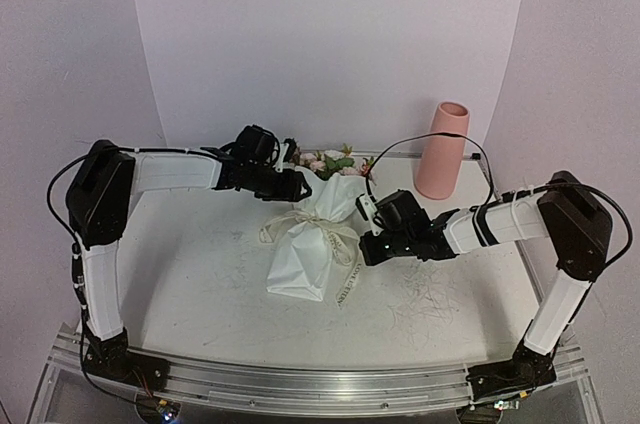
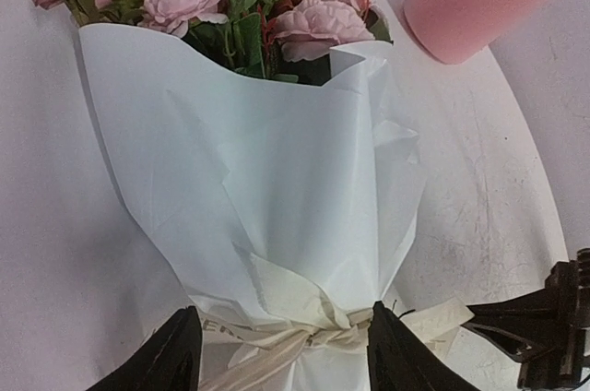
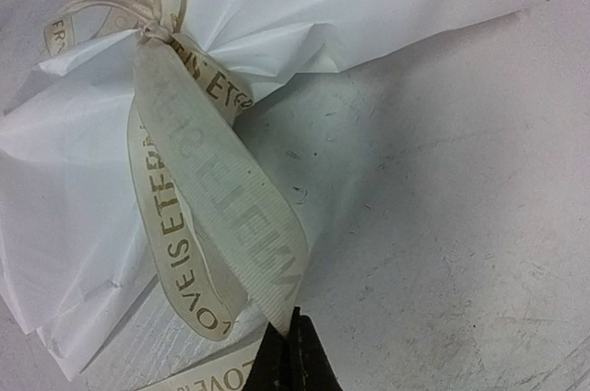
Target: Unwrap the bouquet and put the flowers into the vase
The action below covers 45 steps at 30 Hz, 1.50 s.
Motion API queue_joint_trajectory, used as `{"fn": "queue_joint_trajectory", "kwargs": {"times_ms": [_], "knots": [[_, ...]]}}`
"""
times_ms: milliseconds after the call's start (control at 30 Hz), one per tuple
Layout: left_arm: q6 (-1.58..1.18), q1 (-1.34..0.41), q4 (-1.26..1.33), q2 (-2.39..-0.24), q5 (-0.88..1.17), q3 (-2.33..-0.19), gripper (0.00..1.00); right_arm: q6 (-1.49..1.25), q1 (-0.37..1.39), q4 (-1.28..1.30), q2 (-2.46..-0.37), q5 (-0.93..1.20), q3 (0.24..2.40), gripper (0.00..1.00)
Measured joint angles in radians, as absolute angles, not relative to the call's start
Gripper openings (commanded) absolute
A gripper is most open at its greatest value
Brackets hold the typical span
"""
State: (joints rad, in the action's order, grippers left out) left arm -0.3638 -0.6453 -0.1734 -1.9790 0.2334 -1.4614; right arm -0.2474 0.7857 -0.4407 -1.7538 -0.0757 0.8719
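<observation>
Mid-table, bouquet [image 1: 312,244] lies flat, flowers [image 1: 330,161] toward the far edge. Vase [image 1: 441,149] stands far right, well apart. Left gripper [image 2: 281,349] straddles the tied neck, jaws apart (no clamp on the paper that I can see). Right gripper [image 3: 290,359] is pinched together on a ribbon [image 3: 184,216] tail. Risk: pulling with the neck unclamped drags the whole bundle instead of releasing the bow. A bad pull angle could cinch the knot or tear the paper.
</observation>
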Motion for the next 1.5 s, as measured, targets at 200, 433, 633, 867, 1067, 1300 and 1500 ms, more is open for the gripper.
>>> {"fn": "queue_joint_trajectory", "kwargs": {"times_ms": [200,433,633,867,1067,1300,1500], "knots": [[-0.352,-0.643,-0.233,-2.081,0.242,-1.570,0.55,-0.246,0.786,-0.437,-1.754,-0.067,0.876,0.00],[-0.346,-0.634,-0.255,-2.128,0.269,-1.626,0.53,-0.240,0.786,-0.434,-1.754,-0.063,0.884,0.00],[-0.345,-0.632,-0.271,-2.165,0.294,-1.659,0.46,-0.239,0.786,-0.434,-1.754,-0.060,0.884,0.00],[-0.351,-0.630,-0.282,-2.188,0.354,-1.675,0.34,-0.236,0.786,-0.433,-1.754,-0.060,0.886,0.00],[-0.354,-0.628,-0.287,-2.188,0.400,-1.675,0.00,-0.236,0.786,-0.432,-1.754,-0.060,0.889,0.00],[-0.344,-0.629,-0.289,-2.180,0.385,-1.670,0.00,-0.237,0.786,-0.425,-1.754,-0.064,0.889,0.00],[-0.340,-0.626,-0.290,-2.101,0.342,-1.613,0.00,-0.243,0.786,-0.406,-1.754,-0.091,0.889,0.00]]}}
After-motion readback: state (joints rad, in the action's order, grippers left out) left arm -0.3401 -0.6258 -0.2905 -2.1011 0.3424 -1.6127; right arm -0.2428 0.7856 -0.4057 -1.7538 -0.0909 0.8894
